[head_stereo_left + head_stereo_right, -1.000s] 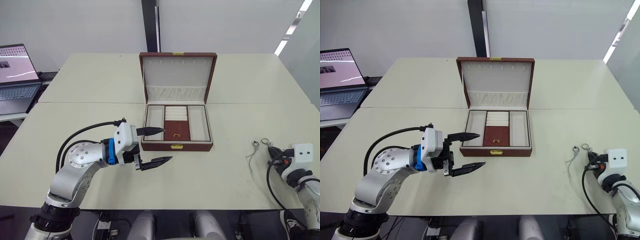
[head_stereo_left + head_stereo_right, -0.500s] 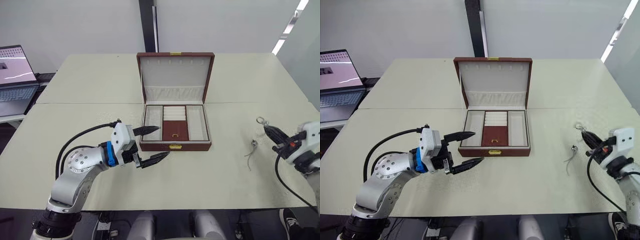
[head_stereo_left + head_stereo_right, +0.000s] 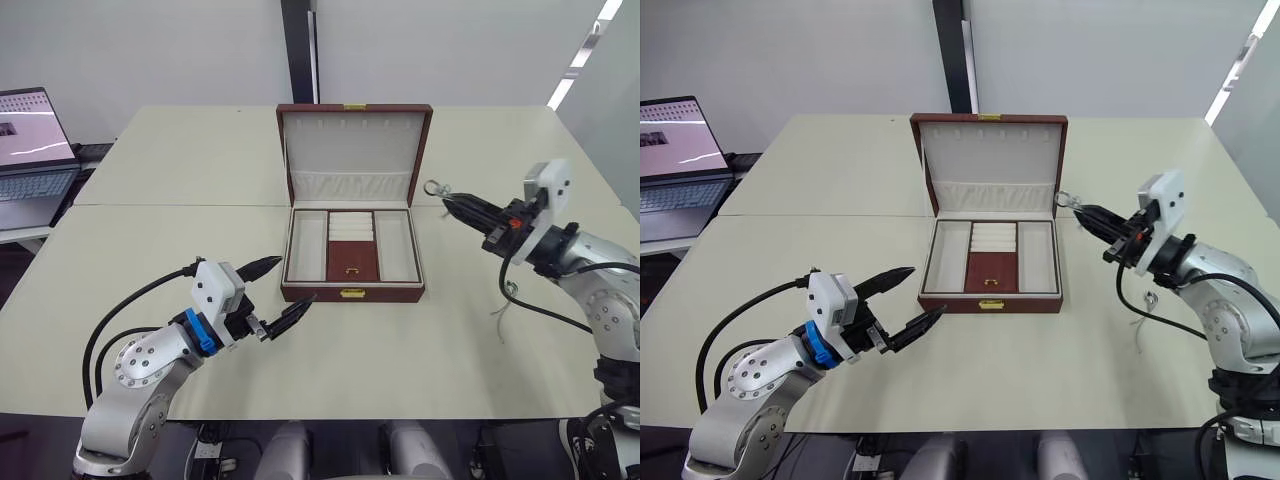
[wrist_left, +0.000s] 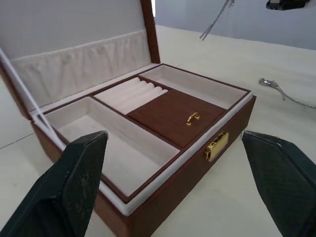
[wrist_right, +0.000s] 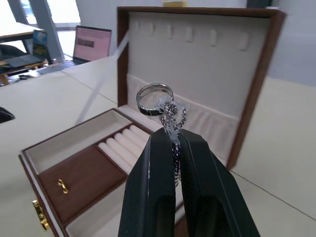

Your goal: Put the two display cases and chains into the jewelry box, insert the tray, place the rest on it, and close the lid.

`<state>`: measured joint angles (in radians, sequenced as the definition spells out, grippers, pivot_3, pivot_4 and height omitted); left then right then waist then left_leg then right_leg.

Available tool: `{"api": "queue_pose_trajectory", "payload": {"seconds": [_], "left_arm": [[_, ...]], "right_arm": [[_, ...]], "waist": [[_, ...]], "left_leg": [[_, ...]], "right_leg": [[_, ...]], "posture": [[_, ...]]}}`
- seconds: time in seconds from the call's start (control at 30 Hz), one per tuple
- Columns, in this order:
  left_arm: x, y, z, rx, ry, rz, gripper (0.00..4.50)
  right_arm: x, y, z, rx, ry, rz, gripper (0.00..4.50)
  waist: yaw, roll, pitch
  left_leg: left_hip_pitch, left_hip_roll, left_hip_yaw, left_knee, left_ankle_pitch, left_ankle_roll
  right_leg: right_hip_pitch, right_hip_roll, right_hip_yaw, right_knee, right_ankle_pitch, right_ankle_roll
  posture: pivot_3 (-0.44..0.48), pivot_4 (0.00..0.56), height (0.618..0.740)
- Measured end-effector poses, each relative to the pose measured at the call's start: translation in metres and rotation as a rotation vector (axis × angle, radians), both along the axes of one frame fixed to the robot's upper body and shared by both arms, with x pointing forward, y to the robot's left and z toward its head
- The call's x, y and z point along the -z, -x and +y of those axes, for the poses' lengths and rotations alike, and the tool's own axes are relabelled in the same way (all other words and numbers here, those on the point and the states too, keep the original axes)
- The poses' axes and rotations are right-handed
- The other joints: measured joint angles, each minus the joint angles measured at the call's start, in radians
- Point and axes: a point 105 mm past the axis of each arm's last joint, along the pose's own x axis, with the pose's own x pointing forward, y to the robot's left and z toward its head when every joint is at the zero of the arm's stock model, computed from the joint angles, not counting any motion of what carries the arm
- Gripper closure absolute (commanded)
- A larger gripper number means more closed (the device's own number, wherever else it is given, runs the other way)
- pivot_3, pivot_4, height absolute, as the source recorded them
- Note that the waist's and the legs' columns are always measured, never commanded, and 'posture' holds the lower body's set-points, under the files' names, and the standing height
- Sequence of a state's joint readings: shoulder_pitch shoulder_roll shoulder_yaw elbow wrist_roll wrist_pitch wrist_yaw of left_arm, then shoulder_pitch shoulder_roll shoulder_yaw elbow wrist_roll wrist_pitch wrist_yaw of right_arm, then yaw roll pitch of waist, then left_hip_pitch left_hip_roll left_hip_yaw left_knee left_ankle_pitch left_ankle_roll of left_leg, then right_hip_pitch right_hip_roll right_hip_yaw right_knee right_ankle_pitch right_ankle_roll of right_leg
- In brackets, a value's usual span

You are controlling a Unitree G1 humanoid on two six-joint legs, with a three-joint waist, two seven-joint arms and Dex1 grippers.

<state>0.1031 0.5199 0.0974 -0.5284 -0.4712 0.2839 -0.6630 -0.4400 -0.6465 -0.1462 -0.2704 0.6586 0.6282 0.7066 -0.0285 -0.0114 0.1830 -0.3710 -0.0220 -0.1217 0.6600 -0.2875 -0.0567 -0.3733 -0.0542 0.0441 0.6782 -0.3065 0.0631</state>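
Observation:
The brown jewelry box (image 3: 352, 293) stands open at the table's middle, lid upright, with cream compartments and a brown inner flap (image 4: 170, 116). My right gripper (image 3: 447, 203) hovers just right of the box's back corner, shut on a silver chain (image 5: 173, 116) with a ring (image 5: 154, 95) at its tip. Part of that chain (image 4: 216, 19) dangles above the box. Another chain (image 4: 284, 94) lies on the table to the right of the box. Near the box's front left corner, my left gripper (image 3: 295, 282) is open and holds nothing.
An open laptop (image 3: 35, 140) sits on a separate desk at the far left. A seam (image 3: 180, 205) runs across the table behind the box's base. Bare tabletop (image 3: 400, 350) stretches in front of the box.
My right gripper has risen from the table's front right with the ring chain and swung left toward the box. The left gripper has drawn back a little from the box's front.

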Motion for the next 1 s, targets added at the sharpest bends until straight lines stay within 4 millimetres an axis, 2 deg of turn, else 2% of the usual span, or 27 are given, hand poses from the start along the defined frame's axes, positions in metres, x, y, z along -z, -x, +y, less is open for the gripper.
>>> {"api": "queue_pose_trajectory", "payload": {"seconds": [0.17, 0.27, 0.57, 0.83, 1.0], "left_arm": [[0.003, 0.002, 0.008, -0.101, 0.034, 0.002, 0.00], [0.008, 0.005, 0.011, -0.174, 0.071, 0.015, 0.00], [0.015, 0.009, 0.023, -0.324, 0.106, 0.007, 0.00], [0.022, 0.014, 0.028, -0.399, 0.121, 0.016, 0.00], [0.024, 0.017, 0.031, -0.429, 0.120, 0.014, 0.00]], "right_arm": [[-0.006, -0.007, 0.034, -0.106, 0.003, -0.008, 4.47], [-0.010, -0.011, 0.063, -0.190, 0.015, -0.023, 4.47], [0.004, -0.018, 0.121, -0.341, 0.057, 0.001, 4.47], [0.019, -0.020, 0.152, -0.418, 0.082, 0.006, 4.47], [0.032, -0.025, 0.159, -0.418, 0.095, 0.026, 4.47]], "waist": [[-0.002, 0.000, 0.000], [-0.006, 0.000, 0.000], [-0.003, 0.000, 0.000], [-0.004, 0.000, 0.000], [-0.004, 0.000, 0.000]], "left_leg": [[0.000, 0.000, 0.000, 0.000, 0.000, 0.000], [0.000, 0.001, -0.001, -0.001, 0.000, 0.000], [-0.003, 0.000, -0.003, 0.000, 0.000, 0.000], [-0.008, 0.000, -0.004, 0.000, 0.000, -0.001], [-0.009, 0.000, -0.005, 0.000, 0.000, -0.001]], "right_leg": [[-0.001, 0.000, 0.000, 0.000, 0.000, 0.000], [-0.002, 0.001, 0.000, 0.001, 0.000, -0.001], [-0.005, 0.000, -0.001, 0.001, 0.000, -0.001], [-0.011, 0.000, 0.000, 0.002, 0.000, -0.001], [-0.012, 0.000, 0.000, 0.002, 0.000, -0.001]], "posture": [[0.000, 0.150, 0.740], [0.000, 0.150, 0.740], [0.000, 0.150, 0.740], [0.000, 0.150, 0.740], [0.000, 0.150, 0.740]]}}
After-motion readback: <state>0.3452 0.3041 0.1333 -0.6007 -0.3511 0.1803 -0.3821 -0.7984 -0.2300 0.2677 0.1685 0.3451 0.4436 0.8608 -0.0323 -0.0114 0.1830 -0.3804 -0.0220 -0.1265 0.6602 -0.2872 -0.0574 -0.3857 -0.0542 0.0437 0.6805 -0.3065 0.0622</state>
